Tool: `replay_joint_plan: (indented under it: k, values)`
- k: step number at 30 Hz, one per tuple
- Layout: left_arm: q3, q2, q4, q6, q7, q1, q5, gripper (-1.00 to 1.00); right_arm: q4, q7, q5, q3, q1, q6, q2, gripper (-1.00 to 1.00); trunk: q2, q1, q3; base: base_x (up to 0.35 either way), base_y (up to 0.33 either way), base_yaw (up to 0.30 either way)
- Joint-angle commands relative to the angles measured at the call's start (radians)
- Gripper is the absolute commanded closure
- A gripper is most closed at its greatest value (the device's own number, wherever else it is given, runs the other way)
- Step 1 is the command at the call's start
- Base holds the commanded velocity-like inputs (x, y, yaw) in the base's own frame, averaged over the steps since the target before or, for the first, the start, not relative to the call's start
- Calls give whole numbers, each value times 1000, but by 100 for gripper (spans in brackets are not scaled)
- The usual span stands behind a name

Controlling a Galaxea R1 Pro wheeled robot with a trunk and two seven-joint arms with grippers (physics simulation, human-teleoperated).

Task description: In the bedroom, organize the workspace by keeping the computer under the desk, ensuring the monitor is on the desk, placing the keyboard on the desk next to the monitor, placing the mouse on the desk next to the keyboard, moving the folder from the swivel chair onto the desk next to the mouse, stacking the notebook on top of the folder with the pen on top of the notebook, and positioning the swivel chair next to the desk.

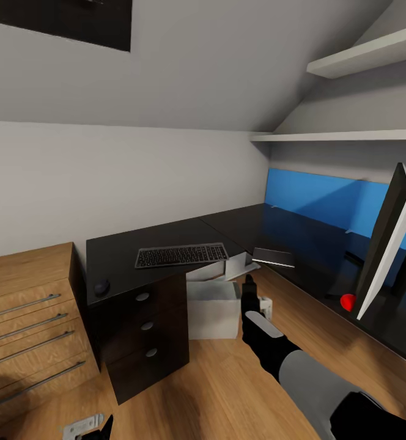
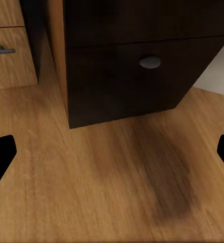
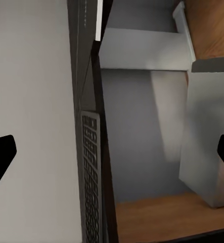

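Note:
The glossy black desk (image 1: pixel 129 247) carries the grey keyboard (image 1: pixel 181 255), with the dark mouse (image 1: pixel 101 286) near its left front corner. A thin dark flat item like a notebook (image 1: pixel 273 256) lies at the desk's inner corner. On the right wing stands the monitor (image 1: pixel 383 244), seen edge-on. The light-grey computer (image 1: pixel 212 308) sits under the desk. My right gripper (image 1: pixel 250 286) is open, hanging just right of the computer and below the desk edge; in its wrist view, the right gripper (image 3: pixel 112 157) faces the keyboard (image 3: pixel 91 177) edge-on and the computer (image 3: pixel 205 142). My left gripper (image 2: pixel 112 157) is open, low over the floor. The swivel chair and pen are out of view.
A light wooden dresser (image 1: pixel 25 318) with bar handles stands against the desk's left side. Black drawers (image 1: pixel 145 327) with round knobs (image 2: pixel 149 62) fill the desk's left end. White shelves (image 1: pixel 362 55) hang above the right wing. Wooden floor (image 1: pixel 227 391) lies in front.

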Motion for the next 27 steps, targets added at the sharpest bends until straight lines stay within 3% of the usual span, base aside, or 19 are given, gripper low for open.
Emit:
replay_joint_plan:
  k: [1,13,17,19,27]
  values:
    - [4,-1,-1,0,-8,0,3,-100,1,10,-11,6,-1,-6,-1,-100,0,0,-1,0,0,0]
    - [4,-2,0,-1,-11,0,4,-100,1,63,-10,2,-1,-14,-37,-100,0,0,-1,0,0,0]
    - [4,-2,0,-2,-12,0,4,-100,2,109,-10,2,-1,-16,-42,-100,0,0,-1,0,0,0]
    - [4,-2,0,-2,-12,0,5,-100,3,163,-9,2,-1,-25,-45,-100,0,0,-1,0,0,0]
    - [3,-2,1,-2,-12,0,5,-100,6,205,-12,-4,-1,-48,-55,-100,0,0,-1,0,0,0]
